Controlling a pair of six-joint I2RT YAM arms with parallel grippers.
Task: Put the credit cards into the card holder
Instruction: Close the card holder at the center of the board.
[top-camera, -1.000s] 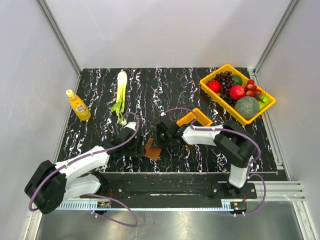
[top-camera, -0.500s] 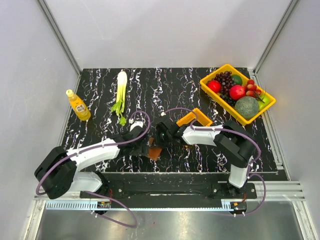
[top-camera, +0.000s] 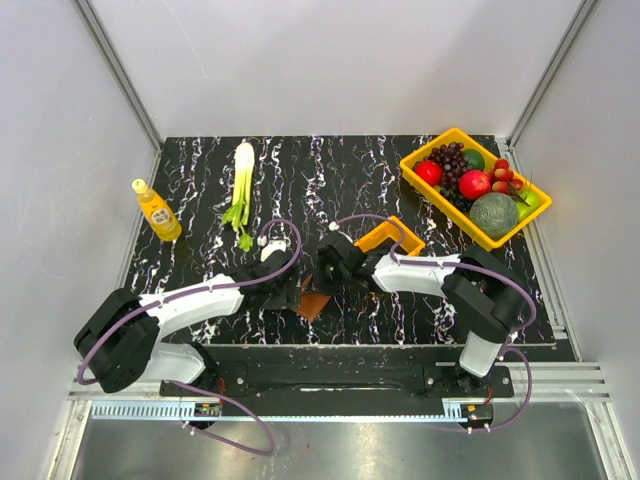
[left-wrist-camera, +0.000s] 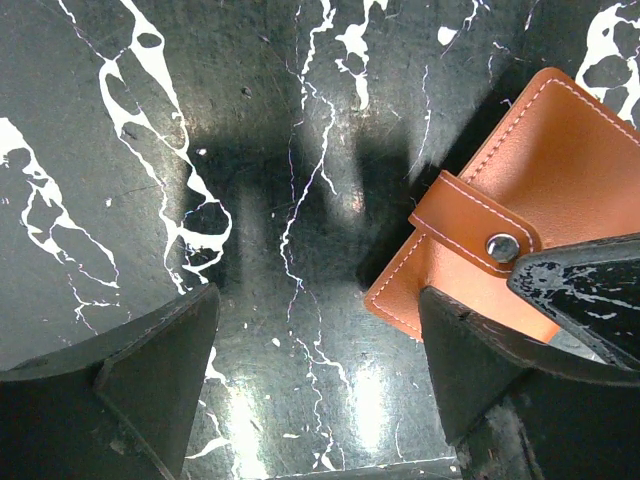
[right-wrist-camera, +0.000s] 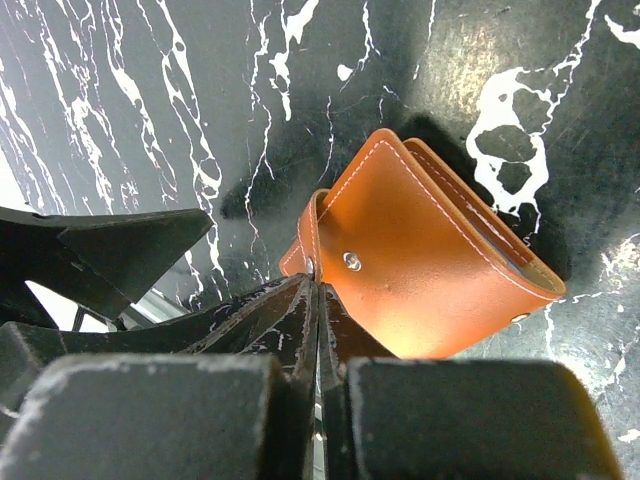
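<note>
The card holder (top-camera: 312, 301) is a brown snap-strap wallet lying folded on the black marble table near the front edge. It also shows in the left wrist view (left-wrist-camera: 560, 190) and in the right wrist view (right-wrist-camera: 430, 270). My left gripper (top-camera: 287, 294) is open and empty just left of the wallet, and its right finger (left-wrist-camera: 480, 370) sits at the wallet's near corner. My right gripper (top-camera: 322, 284) is shut, with its tips (right-wrist-camera: 316, 287) touching the wallet beside the snap strap (left-wrist-camera: 478, 222). No credit card shows clearly in any view.
A small orange bin (top-camera: 391, 238) stands just behind the right arm. A yellow tray (top-camera: 455, 133) of fruit is at the back right. A leek (top-camera: 242, 180) and a yellow bottle (top-camera: 157, 211) are at the left.
My left arm has reached right, bringing its open gripper up to the wallet's left side. My right gripper has stayed shut at the wallet, shifting only slightly.
</note>
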